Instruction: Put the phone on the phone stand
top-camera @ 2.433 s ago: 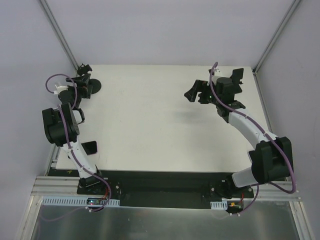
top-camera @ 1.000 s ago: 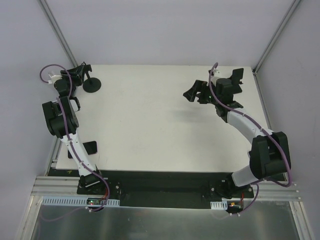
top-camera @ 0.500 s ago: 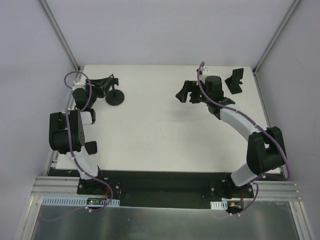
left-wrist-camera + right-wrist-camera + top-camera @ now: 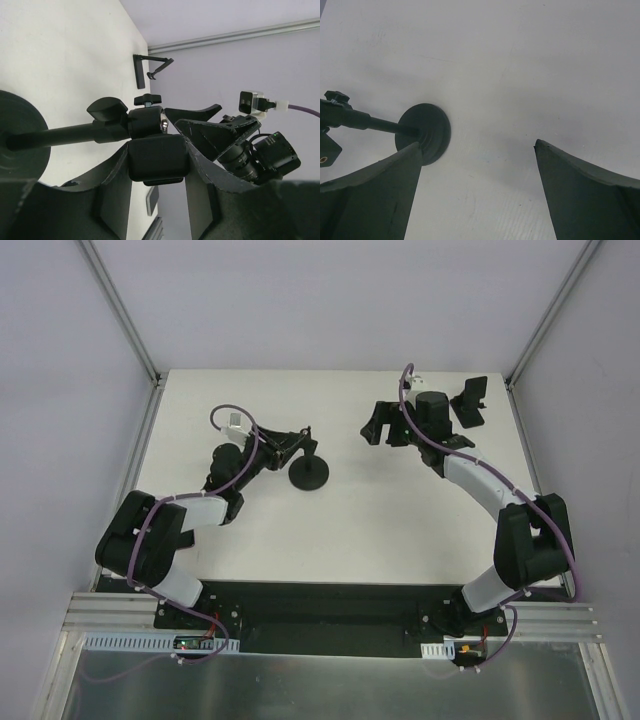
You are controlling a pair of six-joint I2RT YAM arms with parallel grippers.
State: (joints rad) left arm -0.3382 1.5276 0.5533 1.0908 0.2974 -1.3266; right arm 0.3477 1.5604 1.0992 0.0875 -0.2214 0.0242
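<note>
My left gripper (image 4: 290, 444) (image 4: 157, 155) is shut on the square head block (image 4: 158, 161) of a black post mount, which has a ball joint and a round base (image 4: 308, 475) (image 4: 423, 132) carried over mid-table. The phone stand (image 4: 470, 402) (image 4: 150, 67), a small black tilted plate on a base, sits at the back right corner. The phone (image 4: 152, 199) shows in the left wrist view, a thin dark slab lying flat near the table's edge; the left arm hides part of it from above. My right gripper (image 4: 378, 425) (image 4: 477, 144) hangs open and holds nothing, between the mount and the phone stand.
The white table (image 4: 350, 530) ends at metal frame posts (image 4: 125, 315) on both back corners, with grey walls close behind. The left arm's elbow (image 4: 140, 540) lies low over the front left of the table.
My left arm has swung the post mount from the back left corner to the table's middle. My right gripper moved slightly left, then edged back right.
</note>
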